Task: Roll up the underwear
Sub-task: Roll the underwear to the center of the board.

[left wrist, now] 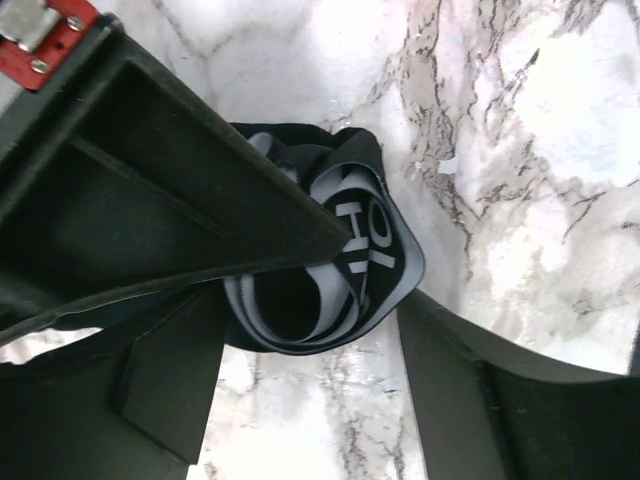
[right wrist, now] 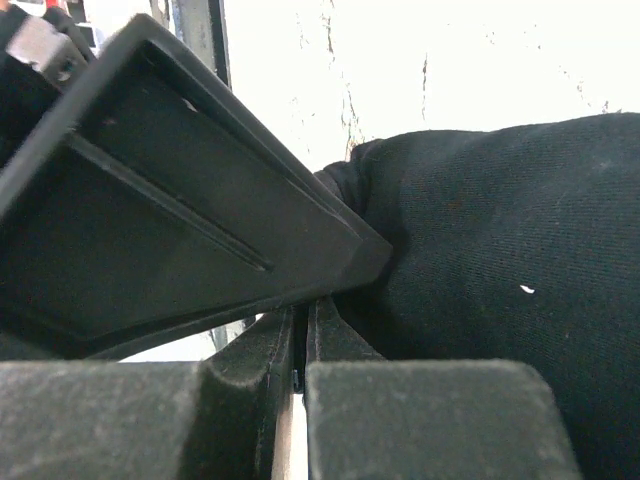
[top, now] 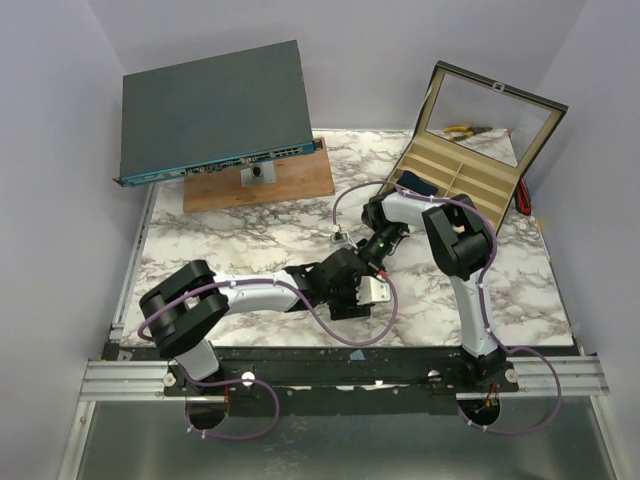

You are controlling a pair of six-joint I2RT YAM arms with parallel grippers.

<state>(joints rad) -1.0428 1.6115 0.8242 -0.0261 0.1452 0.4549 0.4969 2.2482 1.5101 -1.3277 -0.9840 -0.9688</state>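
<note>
Left tool (left wrist: pixel 372 285), own wrist view: jaws apart, medium-wide, straddling the underwear (left wrist: pixel 322 290). The garment lies as a loose coil on the marbled worktop (left wrist: pixel 520 150), its pale lettered waistband spiralling round an open core, with black cloth bunched behind. One finger (left wrist: pixel 180 190) sits at the coil's left edge. The other sits just beside its right edge. Cannot tell whether either presses yet.

Right wrist view: right tool (right wrist: pixel 335 297) fully closed, only a hairline slit between the jaws and black cloth visible in it. Its tip pinches a mound of black fabric. Reads as a grip, not a stop or pusher.

Top view: both tools meet mid-worktop, tips close together, with the garment almost wholly hidden beneath them. Compartment box (top: pixel 470 175) stands open at far right, with a small dark blue roll (top: pixel 417 184) at the tray's left end.

Judgement, step in hand: securing the coil.
- Close the left jaws across the coil's full thickness, not on the waistband lip alone, or the outer turn may peel and the spiral spring loose.
- Seat the fingers low, near the worktop, before squeezing.
- Leave the right tool gripping its side until the left grip is firm, then open it and back it off straight so it drags no cloth.
- Squeeze gently, since soft fabric will likely bulge sideways under a hard pinch.
</note>
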